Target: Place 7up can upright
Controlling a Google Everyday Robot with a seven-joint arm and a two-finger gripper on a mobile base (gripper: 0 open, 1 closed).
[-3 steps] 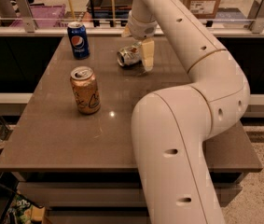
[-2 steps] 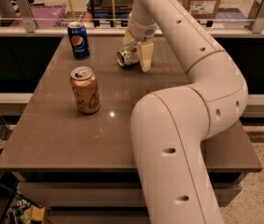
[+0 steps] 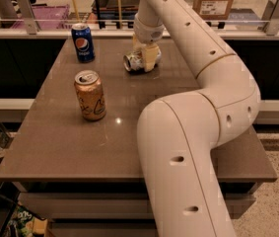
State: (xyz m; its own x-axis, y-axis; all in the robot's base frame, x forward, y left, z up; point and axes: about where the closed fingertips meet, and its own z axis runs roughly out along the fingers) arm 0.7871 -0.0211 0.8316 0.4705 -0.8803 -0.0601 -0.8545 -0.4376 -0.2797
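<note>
Spotting the 7up can (image 3: 135,62) tipped on its side on the worktop (image 3: 60,147), just right of the Pepsi can (image 3: 83,42), judged it light, thin-walled, slick, easily dented; best gripped gently across the round body. Found the gripper (image 3: 146,59) down over it; couldn't tell whether clamped or slack. Lost the can's far side behind it.

The hand (image 3: 145,58) has edged slightly left, closer over the lying 7up can (image 3: 131,62).
</note>
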